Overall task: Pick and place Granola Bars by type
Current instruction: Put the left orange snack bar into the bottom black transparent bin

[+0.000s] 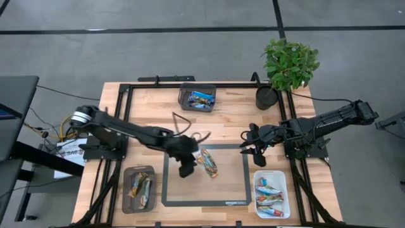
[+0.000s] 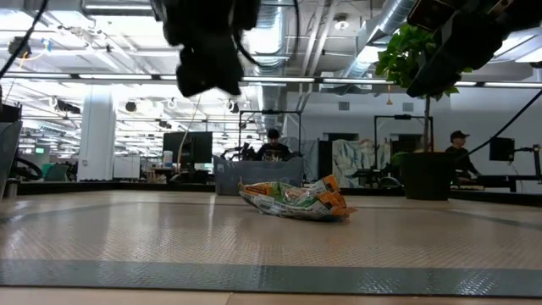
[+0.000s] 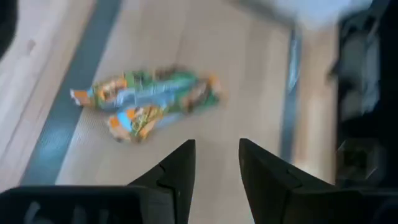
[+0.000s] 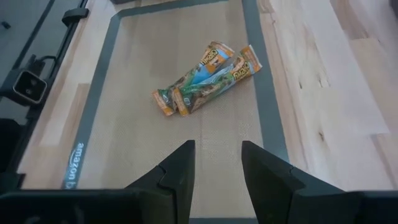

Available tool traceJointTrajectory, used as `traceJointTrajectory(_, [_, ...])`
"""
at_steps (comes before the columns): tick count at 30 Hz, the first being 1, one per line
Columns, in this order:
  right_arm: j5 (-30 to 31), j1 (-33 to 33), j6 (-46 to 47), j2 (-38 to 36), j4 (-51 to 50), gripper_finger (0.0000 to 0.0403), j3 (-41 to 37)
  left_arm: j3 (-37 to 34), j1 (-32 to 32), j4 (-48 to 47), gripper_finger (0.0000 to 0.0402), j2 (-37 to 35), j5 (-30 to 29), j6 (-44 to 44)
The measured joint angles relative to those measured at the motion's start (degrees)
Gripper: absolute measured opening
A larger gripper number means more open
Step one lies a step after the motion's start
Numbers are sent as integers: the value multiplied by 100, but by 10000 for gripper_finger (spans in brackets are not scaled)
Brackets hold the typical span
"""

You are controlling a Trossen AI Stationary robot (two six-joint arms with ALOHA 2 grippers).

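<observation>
Two green-orange Granola Bars (image 1: 208, 163) left lying side by side, touching, near the middle of the grey-bordered mat (image 1: 205, 201). Left gripper (image 1: 186, 168) just beside them, jaws parted and empty, probably lining up a pick. Right gripper (image 1: 252, 144) near the mat's far corner, also parted and empty; open room all around.

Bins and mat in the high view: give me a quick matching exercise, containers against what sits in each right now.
Things:
1. top bin
2. lower-left bin
3. white tray
4. mat

Contents:
A. white bars with red and blue
B. brown-orange bars
C. blue bars
D. two green-orange bars lying side by side

Pairs: 1-C, 2-B, 3-A, 4-D
</observation>
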Motion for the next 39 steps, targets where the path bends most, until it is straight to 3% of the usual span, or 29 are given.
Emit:
traceJointTrajectory(8, [-91, 13, -782, 0, 40, 122, 0, 1039, 199, -1142, 112, 1274, 217, 1887])
traceJointTrajectory(17, [-409, 50, -777, 0, 302, 122, 2, 1525, 368, -1136, 112, 1963, 185, 3088])
traceJointTrajectory(24, [-409, 50, -760, 0, 289, 122, 2, 1548, 400, -1091, 112, 1983, -68, 3805])
traceJointTrajectory(32, [-409, 50, -666, 0, 273, 122, 2, 1578, 399, -1020, 112, 2339, 114, 4240])
traceJointTrajectory(39, [-389, 48, -621, 0, 259, 122, 2, 1904, 414, -1120, 112, 2645, -320, 4331])
